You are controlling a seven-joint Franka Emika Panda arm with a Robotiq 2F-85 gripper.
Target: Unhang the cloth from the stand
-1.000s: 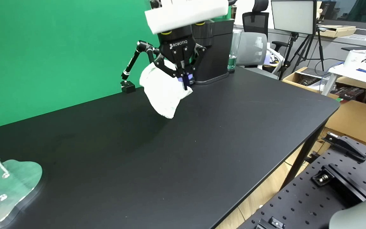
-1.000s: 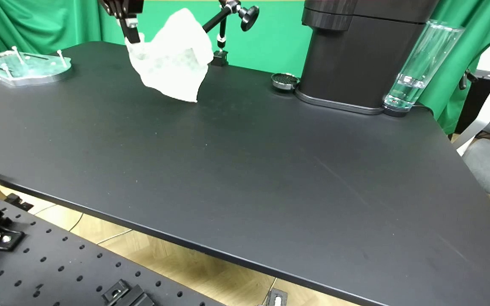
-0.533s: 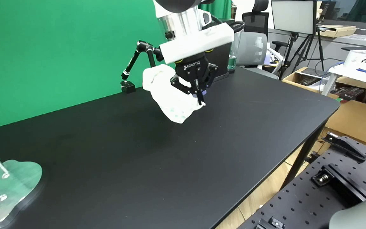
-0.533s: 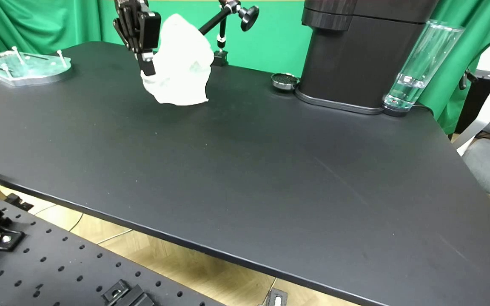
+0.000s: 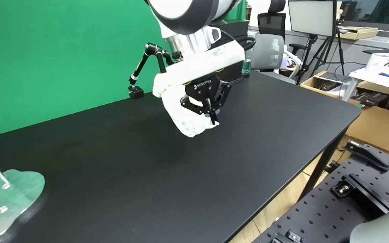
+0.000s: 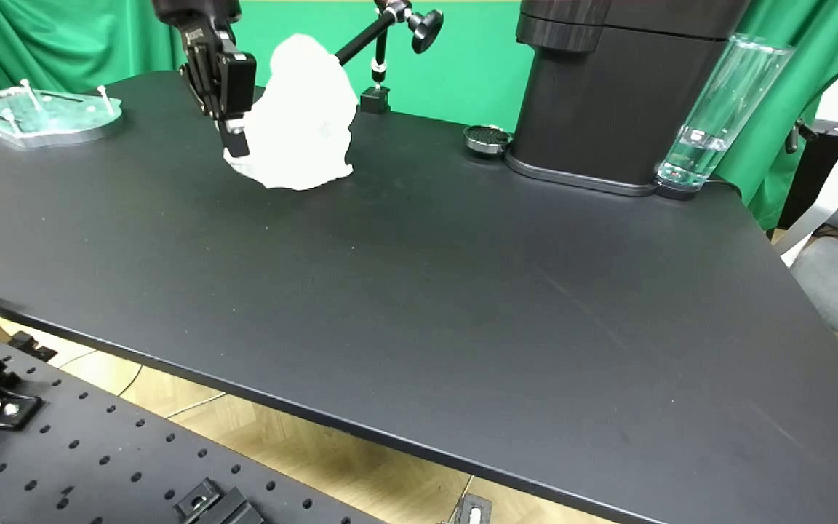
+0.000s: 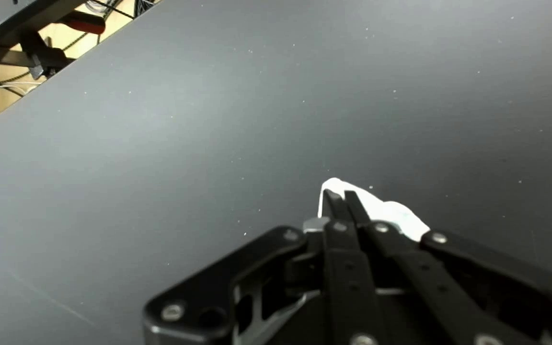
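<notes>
The white cloth [image 5: 177, 108] hangs in the air over the black table, at the black jointed stand [image 5: 139, 65]. In an exterior view, the cloth [image 6: 302, 116] has a rounded top against the lower end of the stand's slanted rod [image 6: 365, 41]. That rod end is hidden behind or inside the cloth; I cannot tell which. My gripper [image 5: 213, 122] points down and is shut on the cloth's near lower corner. It also shows in an exterior view [image 6: 236, 149]. In the wrist view, its fingertips [image 7: 338, 195] are nearly together with cloth around them.
A black machine [image 6: 630, 94] stands at the back, with a clear water cylinder [image 6: 710, 124] and a small round metal-rimmed dish [image 6: 488, 138] beside it. A greenish clear plate with white pegs [image 5: 15, 195] lies at the table's far end. A perforated board [image 6: 99, 451] runs along the front.
My gripper has come down towards the table, still holding the cloth's corner. The cloth's lower edge and rounded top have moved lower, and more of the stand's rod shows. The stand has not visibly moved.
</notes>
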